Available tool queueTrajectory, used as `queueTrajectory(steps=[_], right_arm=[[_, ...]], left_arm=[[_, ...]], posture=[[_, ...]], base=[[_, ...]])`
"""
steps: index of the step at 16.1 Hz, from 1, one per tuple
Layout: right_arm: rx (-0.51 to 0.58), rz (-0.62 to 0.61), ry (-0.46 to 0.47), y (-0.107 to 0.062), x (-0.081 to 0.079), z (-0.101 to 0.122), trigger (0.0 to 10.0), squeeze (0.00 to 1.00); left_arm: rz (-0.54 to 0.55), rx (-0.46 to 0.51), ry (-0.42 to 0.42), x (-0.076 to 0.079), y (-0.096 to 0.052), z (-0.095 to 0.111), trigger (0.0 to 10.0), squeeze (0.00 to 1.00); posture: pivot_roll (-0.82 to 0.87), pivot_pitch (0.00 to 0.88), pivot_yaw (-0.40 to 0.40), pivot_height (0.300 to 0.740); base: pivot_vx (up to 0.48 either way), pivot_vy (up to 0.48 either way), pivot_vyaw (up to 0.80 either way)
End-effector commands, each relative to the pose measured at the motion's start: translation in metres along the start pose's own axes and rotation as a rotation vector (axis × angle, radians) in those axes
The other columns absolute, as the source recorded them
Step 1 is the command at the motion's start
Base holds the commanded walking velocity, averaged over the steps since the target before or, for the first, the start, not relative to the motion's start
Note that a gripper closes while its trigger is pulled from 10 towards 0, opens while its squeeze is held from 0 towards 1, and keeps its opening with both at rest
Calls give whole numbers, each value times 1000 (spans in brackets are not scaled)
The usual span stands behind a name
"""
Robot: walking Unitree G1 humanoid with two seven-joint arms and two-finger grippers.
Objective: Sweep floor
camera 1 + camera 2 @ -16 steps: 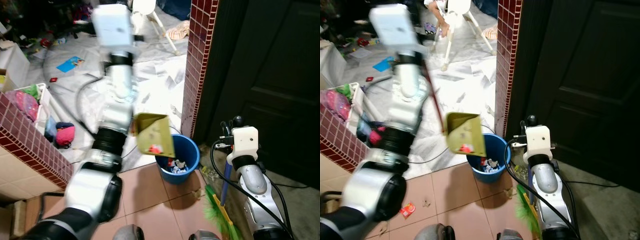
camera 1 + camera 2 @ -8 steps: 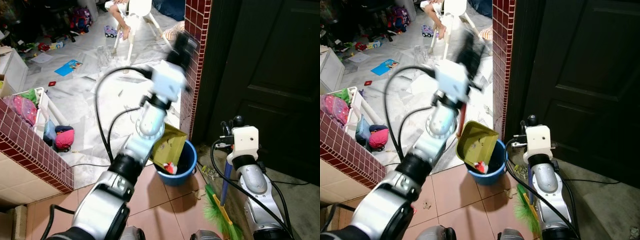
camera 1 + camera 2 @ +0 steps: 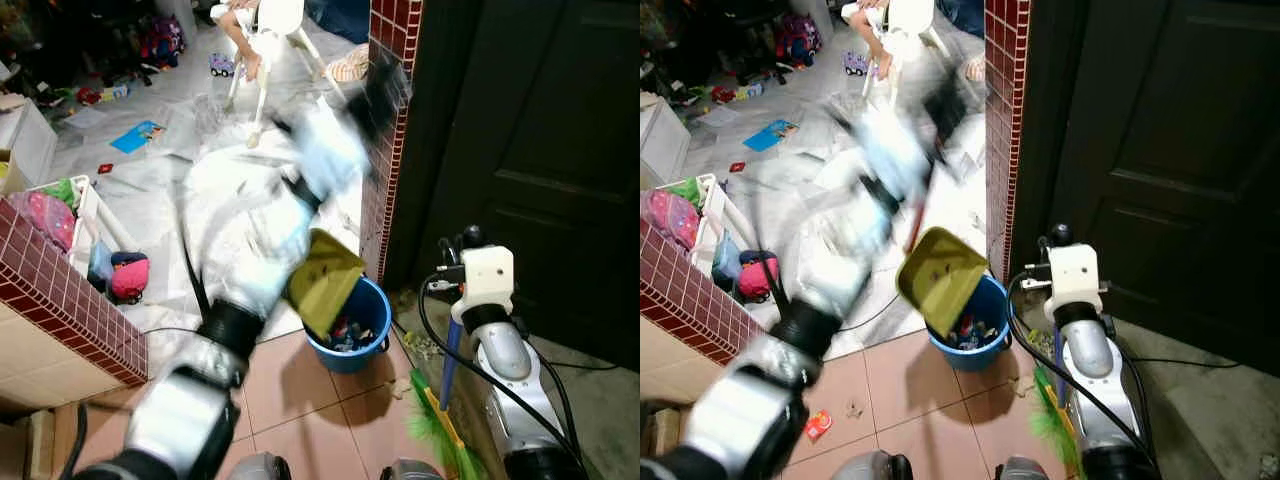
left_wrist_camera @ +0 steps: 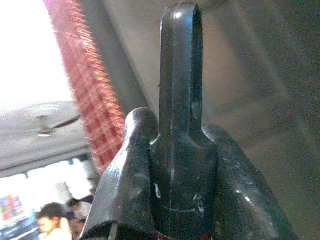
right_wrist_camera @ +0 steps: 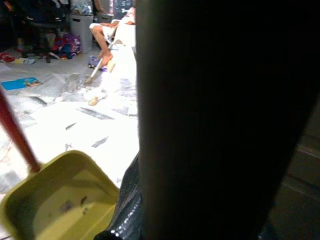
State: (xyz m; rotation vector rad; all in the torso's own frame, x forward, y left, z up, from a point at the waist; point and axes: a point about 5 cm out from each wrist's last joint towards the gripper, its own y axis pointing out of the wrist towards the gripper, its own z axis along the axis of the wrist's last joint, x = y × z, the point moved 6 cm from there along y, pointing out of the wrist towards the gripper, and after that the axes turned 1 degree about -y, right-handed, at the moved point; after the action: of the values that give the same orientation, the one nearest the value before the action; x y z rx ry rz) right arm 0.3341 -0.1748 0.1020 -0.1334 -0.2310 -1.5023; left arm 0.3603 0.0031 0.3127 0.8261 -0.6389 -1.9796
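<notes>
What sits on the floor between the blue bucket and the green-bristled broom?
In the left eye view, small scattered debris lies on the floor between the blue plastic bucket and the green-bristled broom.

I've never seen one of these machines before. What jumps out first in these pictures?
The blurred silver left arm swings across the middle, tipping an olive-green plastic dustpan on a red handle over a round blue plastic bucket with litter inside, beside a dark red tiled pillar. At the right, the right arm holds upright a blue-handled broom with green bristles before a dark door.
</notes>
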Motion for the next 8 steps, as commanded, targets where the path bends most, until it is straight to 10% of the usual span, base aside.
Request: queueTrajectory(steps=[1,3,5,8], right_arm=[[7,46,29,5,-11,4,10000,0],[-8,87,39,6,-19,1,10000,0],[-63,268,56,2,-55,-11,10000,0],[-61,350,35,-4,-71,-13,10000,0]], left_arm=[[67,144,24,-25,20,42,10000,0],[126,171,26,-44,27,54,10000,0],[295,196,59,-103,30,75,10000,0],[367,200,116,-129,25,86,10000,0]], posture=[[-142,0,100,740],[-136,0,94,740],[-118,0,85,740],[-103,0,78,740]], base=[[0,0,0],[0,0,0],[0,0,0],[0,0,0]])
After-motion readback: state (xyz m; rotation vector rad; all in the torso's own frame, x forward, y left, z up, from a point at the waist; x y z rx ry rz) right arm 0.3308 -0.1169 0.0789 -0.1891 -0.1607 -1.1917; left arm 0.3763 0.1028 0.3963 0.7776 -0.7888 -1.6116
